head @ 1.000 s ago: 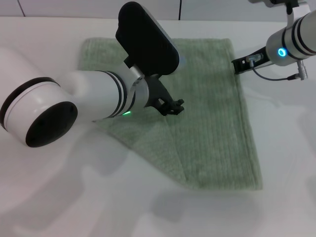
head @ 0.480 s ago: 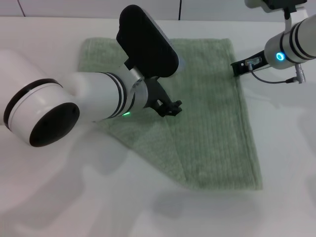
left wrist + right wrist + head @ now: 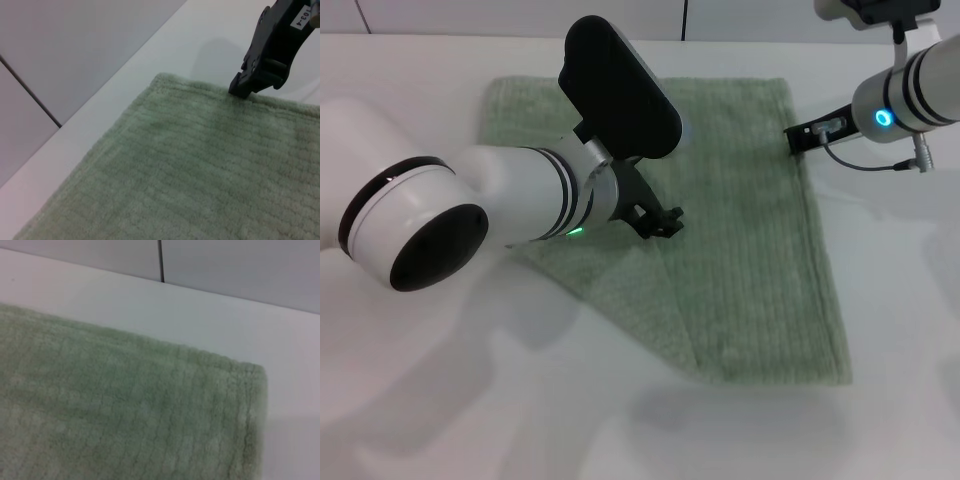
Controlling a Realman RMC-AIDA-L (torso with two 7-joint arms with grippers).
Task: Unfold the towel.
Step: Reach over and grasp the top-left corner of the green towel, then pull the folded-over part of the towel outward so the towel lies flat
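While the towel is lying partly folded on the desk, the left claw is hovering over its middle, apparently pressed together; the right claw is touching its far right edge, finger state unclear.

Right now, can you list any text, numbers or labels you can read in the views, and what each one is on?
"103-4": white sticker on the right hand, as seen in the left wrist view; the first character is cut off by the picture's edge, so there may be more.
Towel: no label or print visible.
Left hand: no readable marking.
Nothing else legible in any view.
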